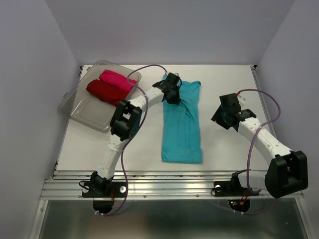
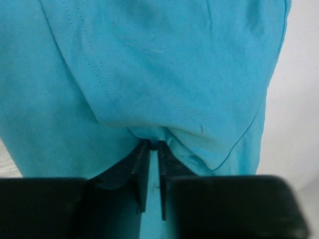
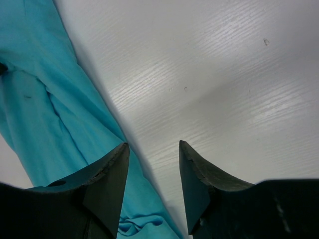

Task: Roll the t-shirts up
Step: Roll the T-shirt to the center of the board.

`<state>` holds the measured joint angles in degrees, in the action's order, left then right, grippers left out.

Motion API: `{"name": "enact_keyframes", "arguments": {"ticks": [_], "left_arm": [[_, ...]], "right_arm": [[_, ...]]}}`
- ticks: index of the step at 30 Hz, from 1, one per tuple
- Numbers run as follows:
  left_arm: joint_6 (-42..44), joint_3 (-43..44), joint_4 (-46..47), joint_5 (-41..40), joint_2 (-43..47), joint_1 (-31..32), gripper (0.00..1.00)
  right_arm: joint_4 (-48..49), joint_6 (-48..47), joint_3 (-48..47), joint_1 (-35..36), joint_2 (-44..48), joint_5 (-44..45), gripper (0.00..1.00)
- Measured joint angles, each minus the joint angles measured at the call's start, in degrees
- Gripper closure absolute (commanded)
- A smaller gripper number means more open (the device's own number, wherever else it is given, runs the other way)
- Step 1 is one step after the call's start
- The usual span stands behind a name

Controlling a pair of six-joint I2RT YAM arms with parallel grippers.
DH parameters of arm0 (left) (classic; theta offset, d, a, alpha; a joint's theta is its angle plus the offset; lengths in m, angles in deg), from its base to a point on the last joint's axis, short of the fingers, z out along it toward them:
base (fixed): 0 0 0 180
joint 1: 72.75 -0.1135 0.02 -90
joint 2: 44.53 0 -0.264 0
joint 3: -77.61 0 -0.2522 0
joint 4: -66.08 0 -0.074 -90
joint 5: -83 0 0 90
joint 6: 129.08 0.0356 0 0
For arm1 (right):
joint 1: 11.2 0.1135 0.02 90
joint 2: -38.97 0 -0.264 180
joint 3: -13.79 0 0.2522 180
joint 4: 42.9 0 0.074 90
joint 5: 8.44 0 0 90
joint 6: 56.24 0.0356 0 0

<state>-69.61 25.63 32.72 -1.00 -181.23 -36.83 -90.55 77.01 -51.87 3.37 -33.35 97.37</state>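
Top external view has the turquoise t-shirt (image 1: 182, 130) lying as a long folded strip down the middle of the worktop (image 1: 144, 149), with my left claw (image 1: 172, 94) at its far end. On the left wrist view that claw is narrow, tips nipping a fold of the cloth. My right claw (image 1: 223, 117) hangs just beside the strip on the right, jaws about half wide, nothing in them.

I reckon this is the start of the roll. I'd want both far corners caught, not just one, then the edge turned over tight and even so it doesn't go cone-shaped.

The dark red t-shirt (image 1: 104, 92) and pink t-shirt (image 1: 117, 79) sit rolled in the clear tub (image 1: 75, 108), far left. White woodgrain worktop, plain pale walls on three sides. It looks slick, so the cloth may skid.
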Motion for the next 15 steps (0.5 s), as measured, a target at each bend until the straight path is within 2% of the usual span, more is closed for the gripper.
{"name": "enact_keyframes", "arguments": {"ticks": [1, 2, 8, 15], "left_arm": [[0.0, 0.0, 0.0, 0.0, -0.1, 0.0, 0.96], [0.0, 0.0, -0.1, 0.0, -0.2, 0.0, 1.0], [0.0, 0.9, -1.7, -1.4, -0.1, 0.0, 1.0], [0.0, -2.5, -1.4, -3.2, 2.6, 0.0, 1.0]], "right_arm": [[0.0, 0.0, 0.0, 0.0, 0.0, 0.0, 0.5], [0.0, 0.0, 0.0, 0.0, 0.0, 0.0, 0.5], [0.0, 0.0, 0.0, 0.0, 0.0, 0.0, 0.5], [0.0, 0.0, 0.0, 0.0, 0.0, 0.0, 0.5]]}}
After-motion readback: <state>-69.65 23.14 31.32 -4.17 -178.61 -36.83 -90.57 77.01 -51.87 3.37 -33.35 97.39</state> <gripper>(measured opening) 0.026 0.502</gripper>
